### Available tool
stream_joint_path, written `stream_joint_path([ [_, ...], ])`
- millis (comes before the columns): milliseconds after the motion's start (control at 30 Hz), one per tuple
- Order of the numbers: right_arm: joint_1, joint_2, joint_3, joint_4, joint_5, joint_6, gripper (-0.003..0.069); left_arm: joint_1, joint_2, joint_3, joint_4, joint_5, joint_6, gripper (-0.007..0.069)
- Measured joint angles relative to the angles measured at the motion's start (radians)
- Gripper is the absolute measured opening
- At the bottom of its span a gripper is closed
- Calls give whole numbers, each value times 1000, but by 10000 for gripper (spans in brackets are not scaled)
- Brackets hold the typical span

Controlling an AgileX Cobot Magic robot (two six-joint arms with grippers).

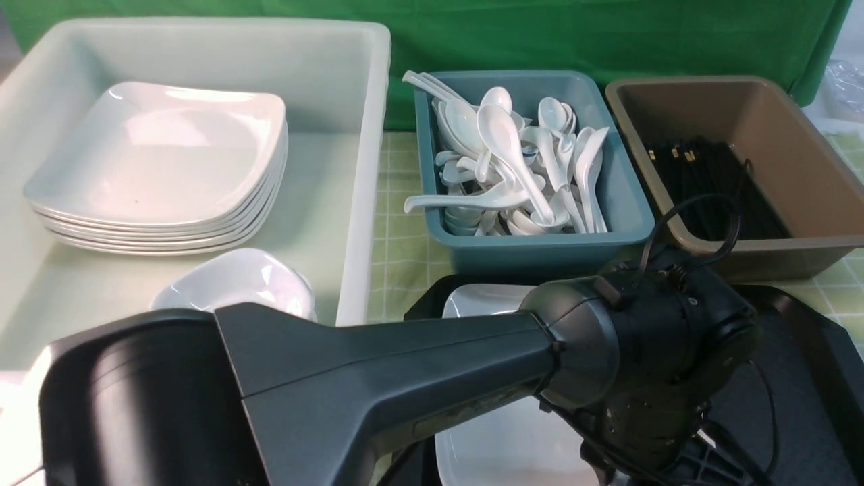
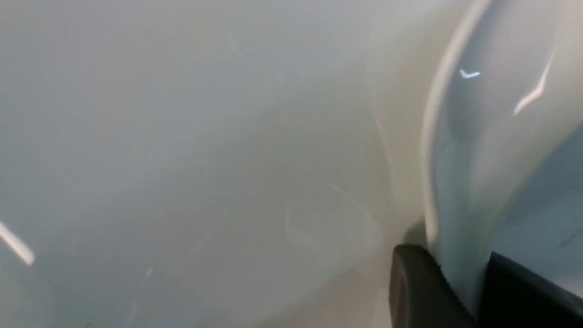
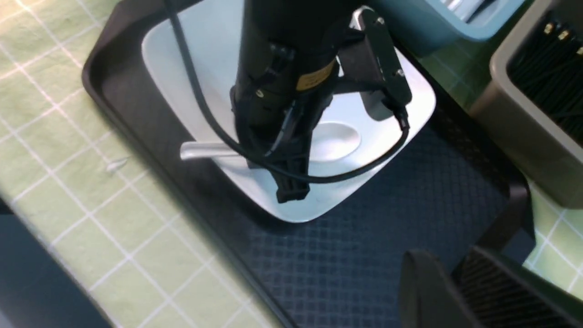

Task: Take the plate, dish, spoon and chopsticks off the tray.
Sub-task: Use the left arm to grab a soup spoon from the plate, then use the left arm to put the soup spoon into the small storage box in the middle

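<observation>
The left jaws look clamped across the neck of the glossy white soup spoon (image 3: 334, 139), which rests between them on the large white rounded-square plate (image 3: 355, 187) just below, itself on the black textured plastic tray (image 3: 387, 237). Light, rigid, slick and chippable by the look of it, the spoon seems safest held at that thick neck. The right jaws hang slightly apart, empty, over bare tray.
</observation>
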Motion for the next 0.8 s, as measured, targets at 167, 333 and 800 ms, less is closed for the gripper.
stream_joint_path([
  [167, 0, 0, 0, -12, 1, 4, 169, 20, -79, -82, 131, -6, 28, 115],
  [333, 0, 0, 0, -11, 1, 32, 172, 206, -87, -226, 156, -208, 118, 115],
  [800, 0, 0, 0, 110, 1, 79, 177, 487, 17, -270, -85, -469, 339, 486],
])
